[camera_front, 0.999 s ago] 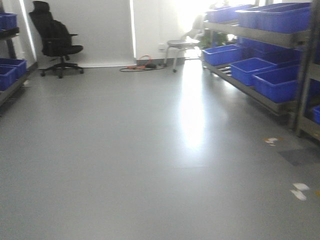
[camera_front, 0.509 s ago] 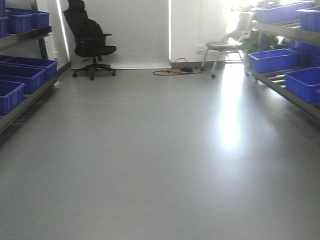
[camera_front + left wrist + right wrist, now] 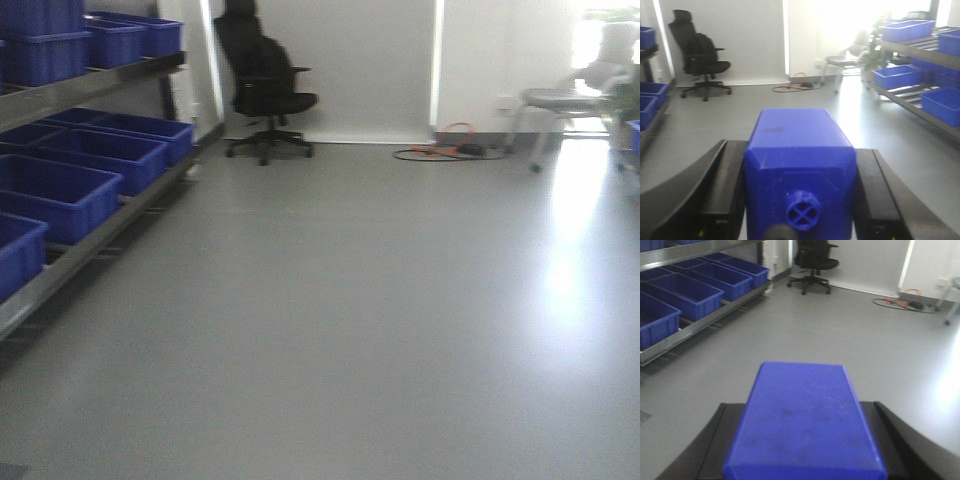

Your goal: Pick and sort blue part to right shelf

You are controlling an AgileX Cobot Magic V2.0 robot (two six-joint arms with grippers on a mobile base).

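Between black fingers [image 3: 732, 186], boxy blue part [image 3: 799, 150]

overexposed daylight at the far right throws glare on the floor [image 3: 570, 210]; every view is softly blurred.

Storeroom; steel racks [image 3: 100, 85] of blue crates [image 3: 60, 195]; bare grey floor [image 3: 350, 300].
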